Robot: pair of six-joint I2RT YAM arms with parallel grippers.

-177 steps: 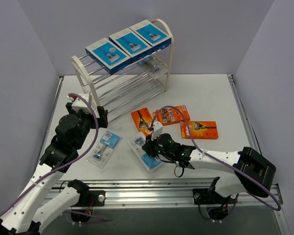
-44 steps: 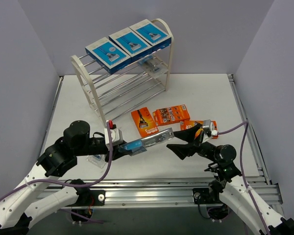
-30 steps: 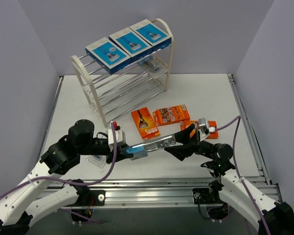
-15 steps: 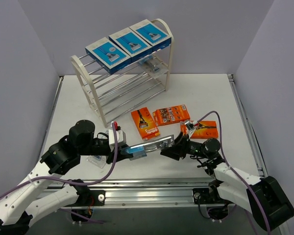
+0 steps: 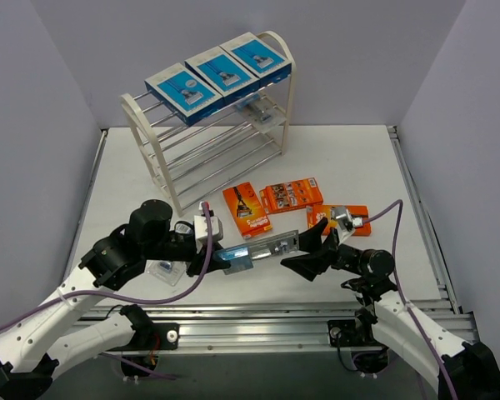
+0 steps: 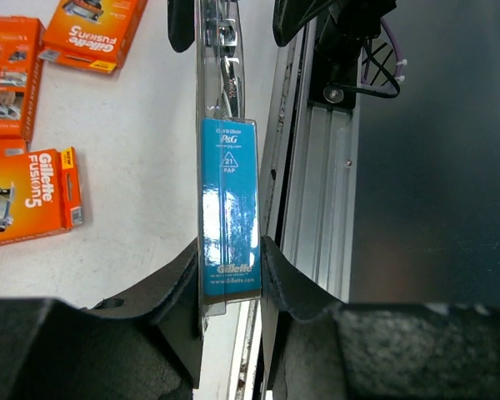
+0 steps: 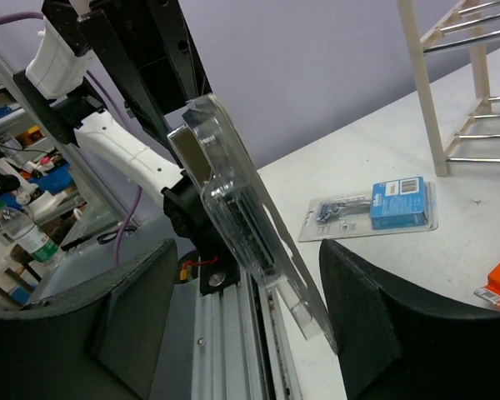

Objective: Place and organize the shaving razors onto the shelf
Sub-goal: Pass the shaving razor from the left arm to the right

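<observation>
A clear blister pack with a blue card (image 5: 254, 249) is held edge-up above the table's near side, and my left gripper (image 5: 223, 257) is shut on its card end (image 6: 230, 208). My right gripper (image 5: 305, 247) is open. Its fingers (image 7: 142, 308) stand wide on either side of the pack's clear end (image 7: 250, 242) without touching it. The shelf (image 5: 279, 125) stands at the back with three blue boxes (image 5: 221, 71) on its top tier and a blister pack (image 5: 258, 108) one tier down. Another blister pack (image 7: 375, 212) lies flat on the table.
Three orange packs (image 5: 246, 208) (image 5: 292, 194) (image 5: 347, 219) lie mid-table, just behind the grippers. The aluminium rail (image 5: 258, 321) runs along the near edge under the held pack. Grey walls enclose the table on the left, back and right.
The left arm has taken hold of the blister pack, which is now up off the table. The right gripper has shifted along the pack's far end and its jaws have widened.
</observation>
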